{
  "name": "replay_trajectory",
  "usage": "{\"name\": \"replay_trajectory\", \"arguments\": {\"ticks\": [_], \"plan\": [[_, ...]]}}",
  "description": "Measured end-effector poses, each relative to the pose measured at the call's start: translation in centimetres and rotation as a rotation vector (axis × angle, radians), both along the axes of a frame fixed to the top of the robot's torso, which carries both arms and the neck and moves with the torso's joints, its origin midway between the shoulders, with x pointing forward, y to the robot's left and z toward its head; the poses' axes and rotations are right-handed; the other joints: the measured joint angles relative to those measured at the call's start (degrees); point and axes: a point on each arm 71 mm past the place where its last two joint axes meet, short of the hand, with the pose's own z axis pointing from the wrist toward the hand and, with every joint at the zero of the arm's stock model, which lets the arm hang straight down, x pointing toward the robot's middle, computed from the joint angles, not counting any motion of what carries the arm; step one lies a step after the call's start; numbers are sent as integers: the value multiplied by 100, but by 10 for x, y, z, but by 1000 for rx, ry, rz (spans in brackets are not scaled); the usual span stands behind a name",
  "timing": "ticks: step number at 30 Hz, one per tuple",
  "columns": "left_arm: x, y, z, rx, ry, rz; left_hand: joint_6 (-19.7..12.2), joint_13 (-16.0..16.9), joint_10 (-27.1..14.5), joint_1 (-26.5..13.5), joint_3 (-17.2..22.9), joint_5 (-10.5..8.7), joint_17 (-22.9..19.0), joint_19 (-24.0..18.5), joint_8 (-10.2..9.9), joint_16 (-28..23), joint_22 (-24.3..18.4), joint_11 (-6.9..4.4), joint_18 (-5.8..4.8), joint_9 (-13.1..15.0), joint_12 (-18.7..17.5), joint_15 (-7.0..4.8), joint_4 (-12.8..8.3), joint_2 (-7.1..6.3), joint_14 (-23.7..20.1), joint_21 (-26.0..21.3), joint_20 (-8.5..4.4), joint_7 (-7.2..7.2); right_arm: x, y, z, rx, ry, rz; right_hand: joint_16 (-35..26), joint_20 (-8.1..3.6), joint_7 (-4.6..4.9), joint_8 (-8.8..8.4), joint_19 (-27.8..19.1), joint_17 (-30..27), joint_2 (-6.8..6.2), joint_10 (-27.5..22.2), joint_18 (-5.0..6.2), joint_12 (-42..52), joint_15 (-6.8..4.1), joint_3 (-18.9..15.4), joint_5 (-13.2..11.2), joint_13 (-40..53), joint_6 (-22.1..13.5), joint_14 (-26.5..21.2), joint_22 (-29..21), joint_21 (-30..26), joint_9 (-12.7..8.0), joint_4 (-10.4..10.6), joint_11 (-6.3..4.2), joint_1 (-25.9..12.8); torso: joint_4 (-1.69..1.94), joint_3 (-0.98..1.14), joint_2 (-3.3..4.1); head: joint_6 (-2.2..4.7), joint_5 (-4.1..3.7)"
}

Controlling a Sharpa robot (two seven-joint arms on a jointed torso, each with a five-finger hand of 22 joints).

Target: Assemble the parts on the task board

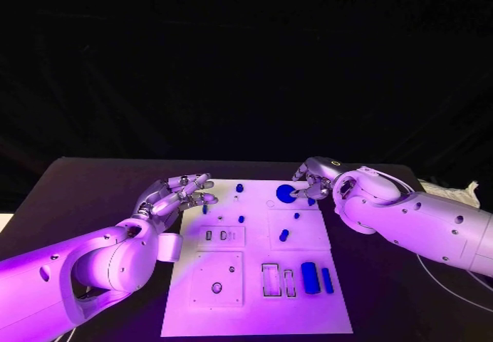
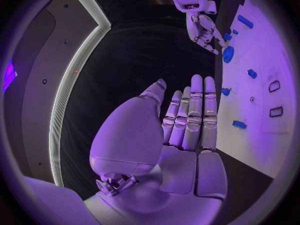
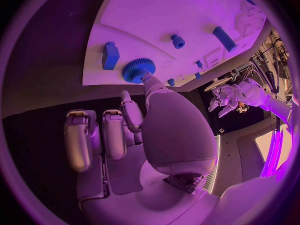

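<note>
Black surface carries the white task board, long axis running away from the robot.

Nearest row on the board: a round socket in a raised square panel, then two narrow rectangular slots, then a thick blue cylinder lying flat with a thinner blue bar just beside it on the right-arm side.

Middle: a second raised panel with small slots; a short blue peg lies apart from it toward the right.

Farther: small blue pieces scattered near the board's centre line, too small to sort by shape.

Left hand hovers over the board's left edge at the far half. Left wrist view shows its fingers straight and side by side, palm bare, nothing held — released.

Far end: blue gear lies flat on the board. Right hand is at it; right wrist view shows one fingertip against the gear's toothed rim, the other fingers curled back off it. Touching rather than gripping, as far as the views show. A blue block stands near the gear at the board's far edge.
</note>
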Motion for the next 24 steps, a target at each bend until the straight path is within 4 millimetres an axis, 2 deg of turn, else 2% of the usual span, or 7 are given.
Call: {"name": "replay_trajectory", "arguments": {"ticks": [10,13,21,24], "plan": [[0,0,0,1,0,-1,0,1,0,0,-7,0,-1,0,0,0,3,0,1,0,0,0,-7,0,0,0,0,0,2,8,-6,-7,24,6,117,29,23,0,11,-1,51,114,0,309,-1,-39,0,326,19,0,-1,41,0,39,13,51,-9,-4,0,-35,14],[1,0,0,1,0,-1,0,1,0,0,-7,0,-1,0,0,0,3,0,0,0,0,0,-7,0,0,0,0,0,2,9,-6,-8,27,8,117,30,23,0,11,-1,51,138,-88,331,-1,-39,0,362,19,0,-1,42,0,39,-4,51,-10,-4,0,-49,13],[1,1,-1,3,1,0,0,1,0,0,-7,0,-1,0,0,0,3,0,0,0,0,0,-7,0,0,0,0,0,2,12,-7,-8,33,13,161,29,43,0,12,-2,51,180,-88,435,-1,-39,0,412,40,0,-2,42,0,39,-3,51,-7,-4,1,-73,10],[1,1,-1,3,2,0,0,1,-20,0,-7,0,9,0,0,0,3,20,1,0,0,0,-7,0,0,25,0,0,2,13,-7,-8,35,15,161,30,23,0,11,-2,89,180,-88,464,-1,-23,0,413,60,-1,-2,66,1,55,-3,88,-5,-4,1,-80,13]]}}
